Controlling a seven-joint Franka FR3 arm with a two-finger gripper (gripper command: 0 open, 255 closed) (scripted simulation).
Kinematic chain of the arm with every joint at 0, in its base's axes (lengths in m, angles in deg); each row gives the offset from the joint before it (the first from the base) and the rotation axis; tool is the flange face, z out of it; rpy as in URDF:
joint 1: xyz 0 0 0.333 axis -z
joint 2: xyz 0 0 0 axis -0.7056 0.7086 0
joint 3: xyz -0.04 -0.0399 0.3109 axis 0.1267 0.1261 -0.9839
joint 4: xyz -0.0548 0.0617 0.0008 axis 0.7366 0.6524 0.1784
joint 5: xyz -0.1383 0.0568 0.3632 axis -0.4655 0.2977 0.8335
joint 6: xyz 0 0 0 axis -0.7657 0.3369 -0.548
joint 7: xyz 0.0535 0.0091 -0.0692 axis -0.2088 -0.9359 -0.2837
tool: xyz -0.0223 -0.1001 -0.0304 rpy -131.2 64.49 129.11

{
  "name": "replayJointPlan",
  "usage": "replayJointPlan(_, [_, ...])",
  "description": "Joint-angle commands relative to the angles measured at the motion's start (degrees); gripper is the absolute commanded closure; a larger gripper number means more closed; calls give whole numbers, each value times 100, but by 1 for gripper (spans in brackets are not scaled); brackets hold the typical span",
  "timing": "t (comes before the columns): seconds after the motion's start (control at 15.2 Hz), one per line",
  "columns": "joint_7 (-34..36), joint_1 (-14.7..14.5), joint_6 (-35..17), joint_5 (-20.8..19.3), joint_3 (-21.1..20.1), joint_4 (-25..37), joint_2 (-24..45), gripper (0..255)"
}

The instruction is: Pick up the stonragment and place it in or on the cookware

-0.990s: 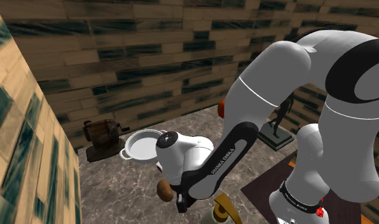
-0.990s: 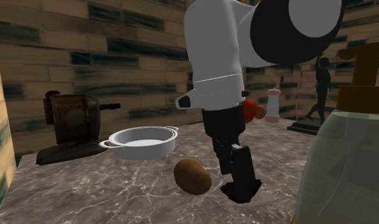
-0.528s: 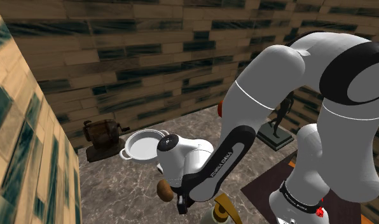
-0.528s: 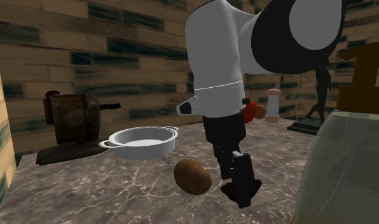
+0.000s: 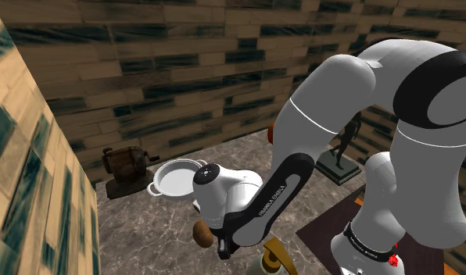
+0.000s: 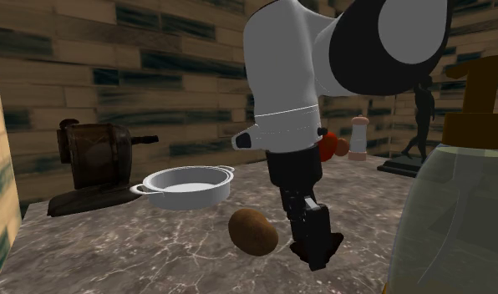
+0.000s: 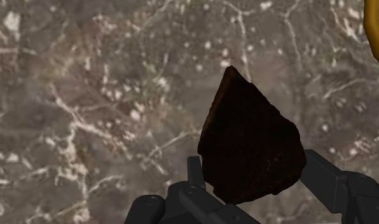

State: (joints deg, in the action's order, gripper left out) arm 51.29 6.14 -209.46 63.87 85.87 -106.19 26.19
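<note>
Over the last second my arm has been re-posing above the counter: the elbow has been swinging round and my wrist has been turning, so my pincer is now leaning at a slightly different angle low over the marble, though it has hardly been travelling. The stone, a dark, angular piece, has not budged; it is lying on the counter at my fingertips, between my fingers. The pan, a pale two-handled one, is sitting where it was, further back toward the wall and well apart from the stone.

Through my wrist camera I am seeing my fingers standing apart with the stone showing dark and angular between them. From the side, though, the stone is showing still on the counter between my fingers, so I am judging that I am spread wide and gripping nothing, only lining up.

So the task is barely beginning: I am still needing to close the fingers on the stone, lift, and carry it across to the pan.
</note>
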Motion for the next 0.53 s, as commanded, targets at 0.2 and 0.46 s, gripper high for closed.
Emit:
replayJointPlan(0.2, [4, -11, -13, 4, -12, -3, 23, 255])
replayJointPlan(0.46, [1, -9, 278, 11, -15, -25, -290, 255])
